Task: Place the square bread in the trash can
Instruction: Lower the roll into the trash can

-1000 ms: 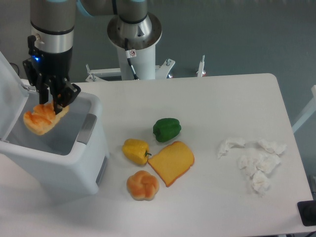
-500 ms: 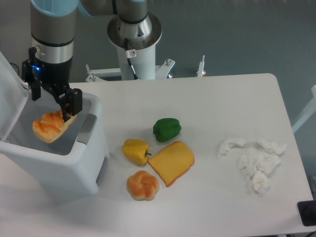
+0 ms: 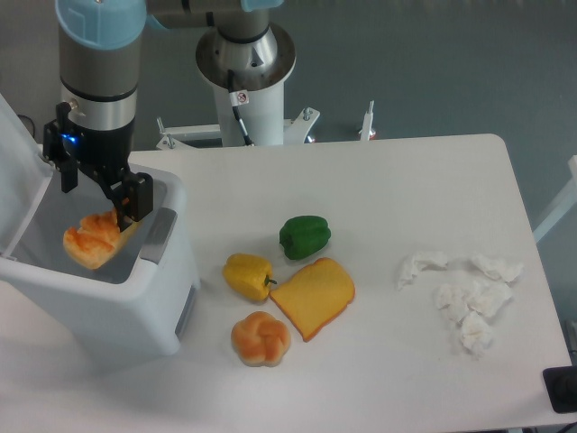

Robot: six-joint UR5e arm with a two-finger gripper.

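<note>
I can read no words or numbers anywhere; the one sign I see is a small red-and-white round sticker (image 3: 239, 97) on my white base column (image 3: 245, 99), and its symbol is too small to make out.

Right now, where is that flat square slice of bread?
The square bread lies on the white table near the middle of the camera view, beside the yellow pepper and just below the green pepper.

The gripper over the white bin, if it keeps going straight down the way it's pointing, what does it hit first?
Probably the orange bread piece just below the gripper, inside the open trash can. Below that would be the bin's interior. Depth is hard to judge from this single view.
</note>
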